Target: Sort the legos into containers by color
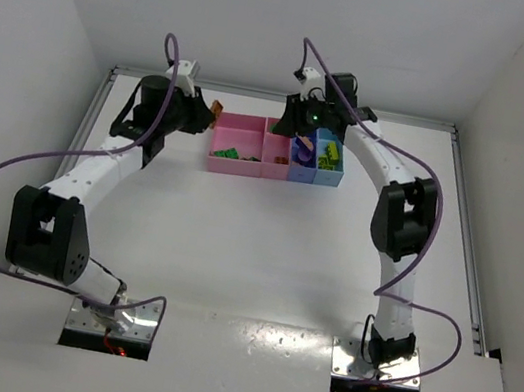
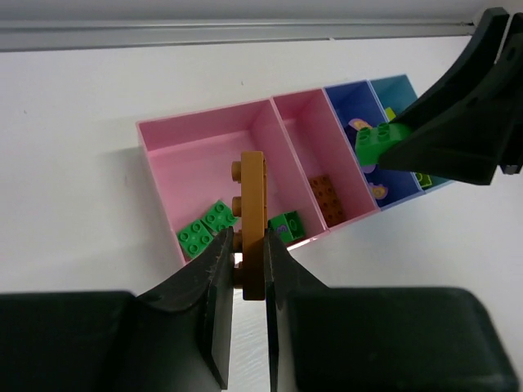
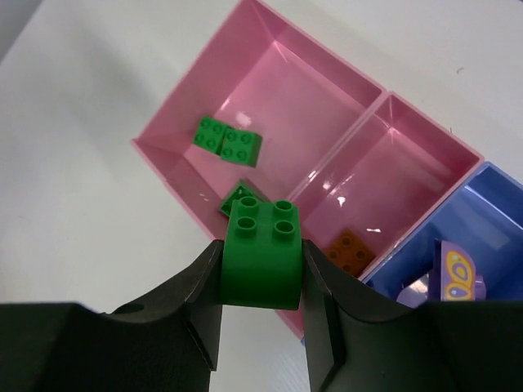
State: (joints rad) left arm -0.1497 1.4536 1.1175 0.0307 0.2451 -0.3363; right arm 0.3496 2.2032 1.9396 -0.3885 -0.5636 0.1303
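My left gripper is shut on a flat orange-brown lego, held on edge just left of the wide pink tray. My right gripper is shut on a green lego above the near wall between the pink trays. The wide pink tray holds green legos. The narrow pink tray holds an orange-brown lego. The purple-blue tray holds purple pieces. The light blue tray holds yellow-green legos.
The row of trays stands at the back middle of the white table, near the back rail. The right gripper's black fingers show over the blue trays in the left wrist view.
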